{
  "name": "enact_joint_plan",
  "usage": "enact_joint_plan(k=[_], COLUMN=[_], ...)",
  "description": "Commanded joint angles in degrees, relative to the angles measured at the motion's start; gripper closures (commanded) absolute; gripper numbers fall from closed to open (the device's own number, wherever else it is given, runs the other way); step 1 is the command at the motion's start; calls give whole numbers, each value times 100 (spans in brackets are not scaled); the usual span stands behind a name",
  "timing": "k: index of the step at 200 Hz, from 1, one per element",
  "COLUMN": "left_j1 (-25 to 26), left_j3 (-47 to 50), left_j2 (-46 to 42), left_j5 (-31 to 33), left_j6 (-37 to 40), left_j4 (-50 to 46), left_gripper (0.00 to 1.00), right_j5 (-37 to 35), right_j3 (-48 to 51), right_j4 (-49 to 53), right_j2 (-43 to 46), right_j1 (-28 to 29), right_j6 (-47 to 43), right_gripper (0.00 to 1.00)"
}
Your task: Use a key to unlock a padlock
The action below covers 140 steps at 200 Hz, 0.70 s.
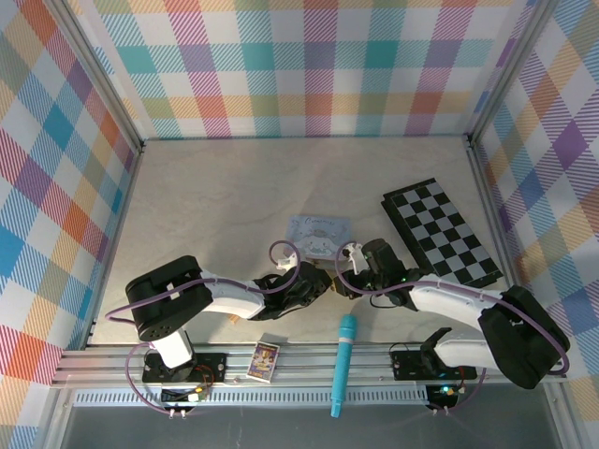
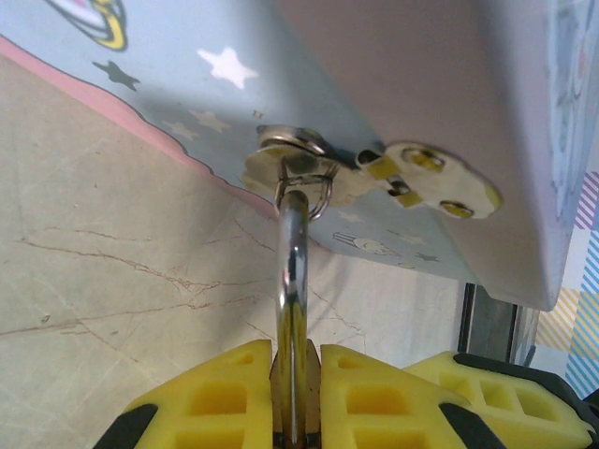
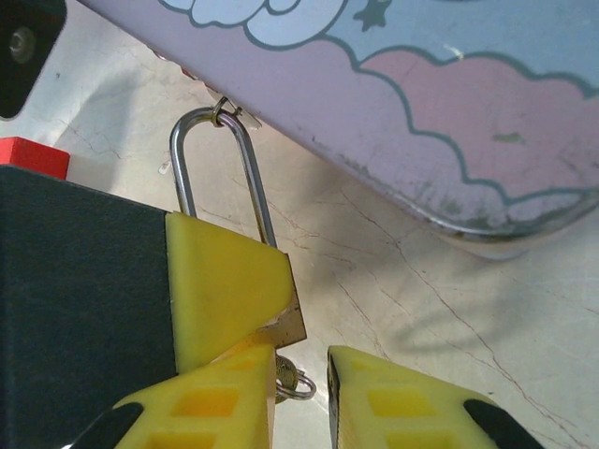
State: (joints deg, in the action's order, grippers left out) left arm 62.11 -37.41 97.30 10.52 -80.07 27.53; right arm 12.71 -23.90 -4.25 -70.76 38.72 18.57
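Centrally, toward the near edge of the worktop [image 1: 215, 196], the padlock [image 2: 295, 253] hangs by its shackle from the small ring on the tin [image 3: 421, 94]. The shackle looks closed, so it is not yet unlocked. The left gripper [image 2: 295, 360] is clamped tight on the padlock, one pad on each side. Just below the brass body sits the key [image 3: 296, 382], its little ring showing, apparently at the keyhole. I cannot tell how far in it is. The right gripper [image 3: 301, 393] stands narrowly parted around it, with at least one pad clear of the key. The step in hand looks like taking the key to turn it. Next, I judge, the right fingers must pinch the key and twist while the left braces the lock. I count one padlock, one key, one tin, one chequered board [image 1: 440, 234], one teal stick [image 1: 343, 360] and one small box [image 1: 265, 360].
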Motion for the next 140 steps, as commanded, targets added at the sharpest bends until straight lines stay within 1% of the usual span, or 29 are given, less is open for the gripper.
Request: enact_joint_plan(k=[1, 37, 59, 83, 98, 140], left_j1=[-32, -36, -37, -41, -41, -41], left_j3=[-82, -80, -107, -152, -148, -135], left_j2=[-207, -259, -264, -246, -256, -286], left_j5=[-97, -36, -60, -116, -131, -156], left_j6=[0, 0, 18, 27, 18, -8], left_j4=[193, 97, 77, 83, 86, 101], left_gripper=[100, 100, 100, 100, 100, 100], right_j5=[90, 57, 32, -196, -333, -439], right_j3=[219, 482, 487, 312, 205, 154], right_j4=[66, 28, 126, 283, 339, 147], right_j2=[212, 637, 772, 669, 551, 412], right_j1=[86, 92, 105, 293, 379, 524], right_j6=[60, 369, 275, 10, -120, -341], right_gripper=[78, 78, 78, 73, 73, 70])
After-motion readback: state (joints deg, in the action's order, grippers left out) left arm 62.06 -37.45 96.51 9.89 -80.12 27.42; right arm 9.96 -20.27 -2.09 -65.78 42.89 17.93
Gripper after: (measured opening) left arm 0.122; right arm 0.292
